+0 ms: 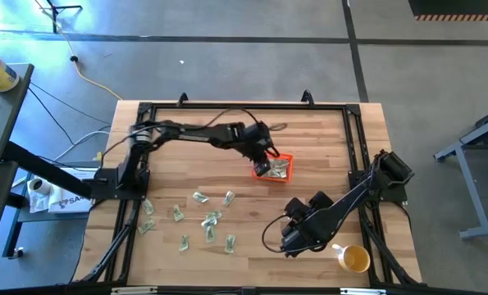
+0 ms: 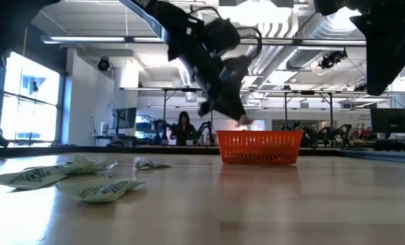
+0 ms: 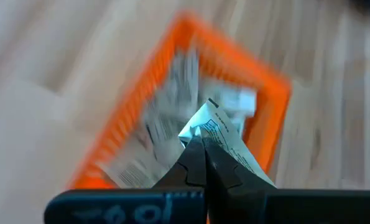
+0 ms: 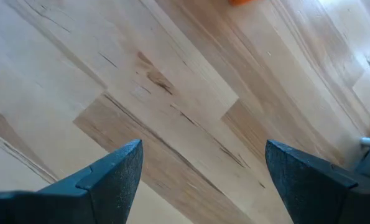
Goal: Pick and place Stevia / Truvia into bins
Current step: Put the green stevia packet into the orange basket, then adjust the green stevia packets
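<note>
Paper sachet [image 3: 225, 134], pale and printed, sits pinched between the left gripper's [image 3: 199, 138] closed fingertips, directly above the orange bin [image 3: 278, 99], which already holds several. If the thin paper clings on release, it could flutter past the low wall. More sachets [image 1: 204, 219] lie to the bin's left; the right gripper [image 4: 200, 168] waits spread wide near a yellow cup [image 1: 355, 260], blocking nothing.

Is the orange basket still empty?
No, the orange basket already has paper packets lying inside it, under the left pincer.
</note>
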You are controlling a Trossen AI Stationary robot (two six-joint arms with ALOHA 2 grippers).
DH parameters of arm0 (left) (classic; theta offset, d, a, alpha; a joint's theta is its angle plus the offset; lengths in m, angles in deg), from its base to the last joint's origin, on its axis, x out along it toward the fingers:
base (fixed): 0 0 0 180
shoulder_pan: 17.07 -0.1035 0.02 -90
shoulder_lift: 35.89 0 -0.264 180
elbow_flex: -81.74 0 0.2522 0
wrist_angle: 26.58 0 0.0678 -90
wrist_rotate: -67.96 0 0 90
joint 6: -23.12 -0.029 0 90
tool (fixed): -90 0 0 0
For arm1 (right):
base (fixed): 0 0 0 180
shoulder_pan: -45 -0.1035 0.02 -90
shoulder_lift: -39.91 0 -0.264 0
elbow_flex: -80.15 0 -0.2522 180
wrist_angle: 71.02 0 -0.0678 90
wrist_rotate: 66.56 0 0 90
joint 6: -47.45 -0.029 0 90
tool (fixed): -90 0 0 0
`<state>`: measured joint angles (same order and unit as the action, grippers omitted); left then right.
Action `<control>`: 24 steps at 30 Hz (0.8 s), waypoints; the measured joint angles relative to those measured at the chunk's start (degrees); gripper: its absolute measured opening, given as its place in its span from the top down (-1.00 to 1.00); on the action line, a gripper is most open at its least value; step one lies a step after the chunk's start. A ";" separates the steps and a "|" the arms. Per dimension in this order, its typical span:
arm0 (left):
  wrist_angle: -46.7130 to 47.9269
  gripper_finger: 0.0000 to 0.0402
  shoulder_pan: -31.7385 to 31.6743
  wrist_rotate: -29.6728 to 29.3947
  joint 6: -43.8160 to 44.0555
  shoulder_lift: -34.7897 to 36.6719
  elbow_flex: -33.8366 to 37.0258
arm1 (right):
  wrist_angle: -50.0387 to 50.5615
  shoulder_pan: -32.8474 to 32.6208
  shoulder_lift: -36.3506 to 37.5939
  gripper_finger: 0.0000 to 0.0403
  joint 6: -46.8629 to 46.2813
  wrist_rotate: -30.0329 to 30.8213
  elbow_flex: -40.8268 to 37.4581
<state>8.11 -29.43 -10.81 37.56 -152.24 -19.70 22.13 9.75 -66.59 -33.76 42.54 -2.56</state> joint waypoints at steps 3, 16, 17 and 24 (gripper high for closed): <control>-0.38 0.89 0.11 0.54 0.37 -3.19 -1.25 | 0.13 0.01 0.00 -0.63 0.00 -0.02 0.00; 20.88 -0.45 0.18 2.85 -1.73 -3.77 -11.51 | 0.57 1.45 -0.02 -0.63 4.83 3.17 0.00; 23.60 -0.48 0.54 1.69 -2.85 -3.45 -12.15 | 0.54 1.89 -0.02 -0.63 5.80 3.72 0.00; 33.89 -0.31 1.66 -2.80 -6.71 2.99 -11.00 | 0.53 5.26 -0.04 -0.63 10.74 6.89 0.00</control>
<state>41.99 -27.77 -13.61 30.85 -149.25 -30.70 22.66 15.01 -66.63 -23.02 49.43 -2.56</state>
